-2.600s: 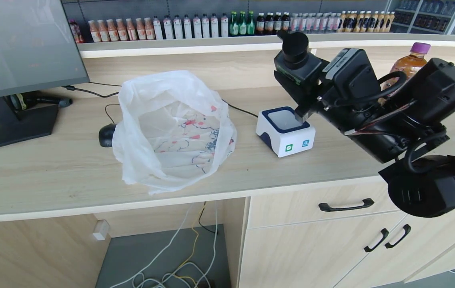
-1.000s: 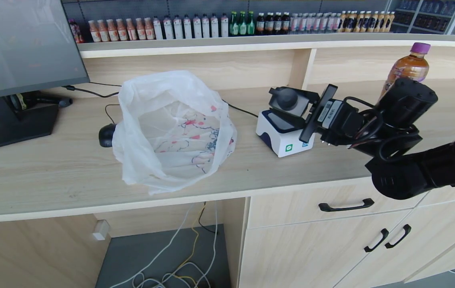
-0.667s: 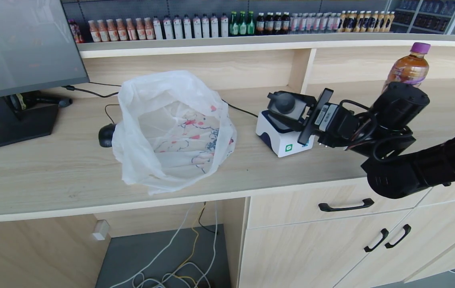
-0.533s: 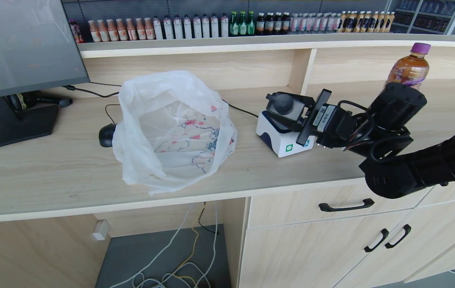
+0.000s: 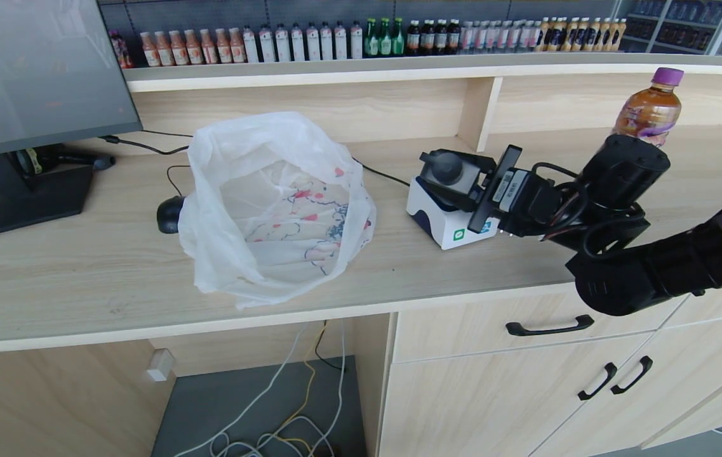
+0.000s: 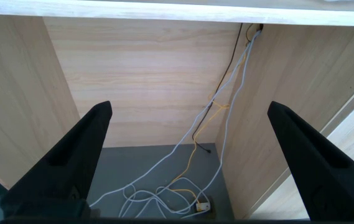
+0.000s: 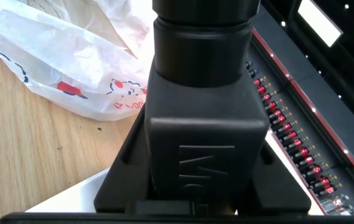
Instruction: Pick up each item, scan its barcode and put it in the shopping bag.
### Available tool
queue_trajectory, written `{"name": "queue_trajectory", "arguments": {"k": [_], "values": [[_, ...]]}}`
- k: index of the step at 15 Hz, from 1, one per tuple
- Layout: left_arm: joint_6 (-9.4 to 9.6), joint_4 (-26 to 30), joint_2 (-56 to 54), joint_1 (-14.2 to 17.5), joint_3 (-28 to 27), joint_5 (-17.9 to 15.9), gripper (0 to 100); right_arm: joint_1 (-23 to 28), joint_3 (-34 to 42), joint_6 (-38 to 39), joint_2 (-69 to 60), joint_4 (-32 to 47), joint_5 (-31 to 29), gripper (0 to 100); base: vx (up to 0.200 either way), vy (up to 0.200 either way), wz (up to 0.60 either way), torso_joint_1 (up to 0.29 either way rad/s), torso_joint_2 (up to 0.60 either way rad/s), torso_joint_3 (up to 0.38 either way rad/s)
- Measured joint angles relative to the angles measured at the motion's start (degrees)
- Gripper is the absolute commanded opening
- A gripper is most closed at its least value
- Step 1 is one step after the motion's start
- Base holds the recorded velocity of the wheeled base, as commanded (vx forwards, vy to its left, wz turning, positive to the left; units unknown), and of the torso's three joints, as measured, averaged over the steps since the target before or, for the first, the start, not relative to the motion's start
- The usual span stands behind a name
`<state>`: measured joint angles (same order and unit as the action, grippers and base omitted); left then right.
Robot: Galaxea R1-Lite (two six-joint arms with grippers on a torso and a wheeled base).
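We see a light wood counter carrying, from its left end, a black monitor stand, a black mouse and a white plastic shopping bag standing open. Right of the bag sits a white and blue scanner, with a dark cable running behind it. Far right, a purple-capped bottle seems to stand on the counter, though its base is hidden.

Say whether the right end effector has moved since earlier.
Yes. The right end effector, holding a dark item, has dropped from well above the scanner to just over it, edging toward the shopping bag.
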<state>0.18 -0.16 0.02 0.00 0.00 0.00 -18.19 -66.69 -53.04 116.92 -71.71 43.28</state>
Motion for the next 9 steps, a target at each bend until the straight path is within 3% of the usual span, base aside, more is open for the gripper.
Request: {"name": "queue_trajectory", "arguments": {"k": [9], "values": [[0.0,0.0,0.0,0.0,0.0,0.0,100,0.11,-0.44,0.24,0.04,0.02,-0.12,0,0.0,0.0,0.0,0.0,0.0,0.0]]}}
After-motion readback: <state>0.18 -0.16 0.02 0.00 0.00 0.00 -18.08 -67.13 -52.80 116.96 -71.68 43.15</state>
